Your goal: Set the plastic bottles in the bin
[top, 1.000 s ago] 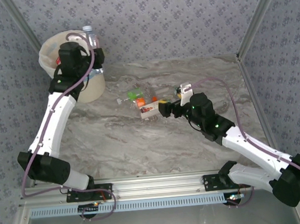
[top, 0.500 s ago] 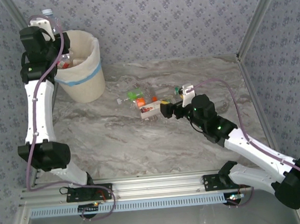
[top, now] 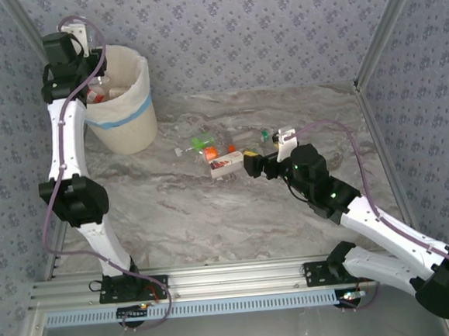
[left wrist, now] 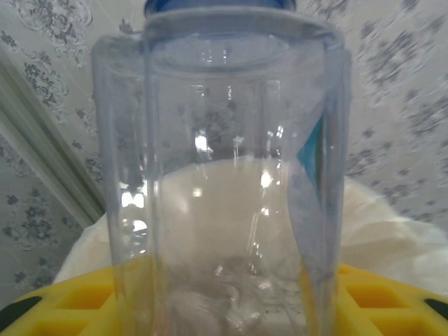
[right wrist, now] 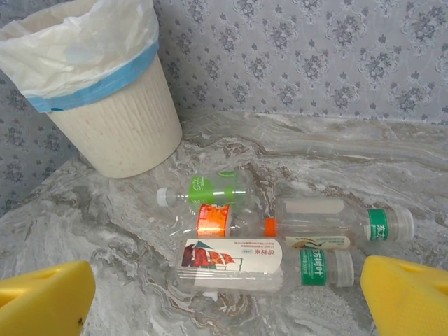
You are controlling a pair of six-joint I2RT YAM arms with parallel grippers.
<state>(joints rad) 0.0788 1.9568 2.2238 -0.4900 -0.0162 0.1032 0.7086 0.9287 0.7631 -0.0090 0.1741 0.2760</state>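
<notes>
One clear bottle (left wrist: 224, 175) with a blue cap is being released from between the yellow pads (left wrist: 70, 308) of the left gripper (left wrist: 224, 315). This is what has changed: a second ago that gripper hung at the right rim of the bin (top: 131, 121), and now the arm has swung to the far left corner and stands tall beside the left rim. The bottle is not dropped; in the left wrist view it stays upright between the opening pads, with the white bag (left wrist: 392, 231) behind it. I judge this delivery nearly finished, since the gripper is over the opening and is letting go. Inside the bin a few bottles (top: 98, 91) already lie, one with red on it, but I cannot count them. Further right on the table (top: 213, 223) four bottles remain in a loose heap: a green-label one (right wrist: 210, 189), an orange-label one and two with green bands (right wrist: 378, 224), one of them red-and-white. The right gripper (top: 249, 166) waits just beside this heap, its fingers spread wide and holding nothing, almost where it was before.
</notes>
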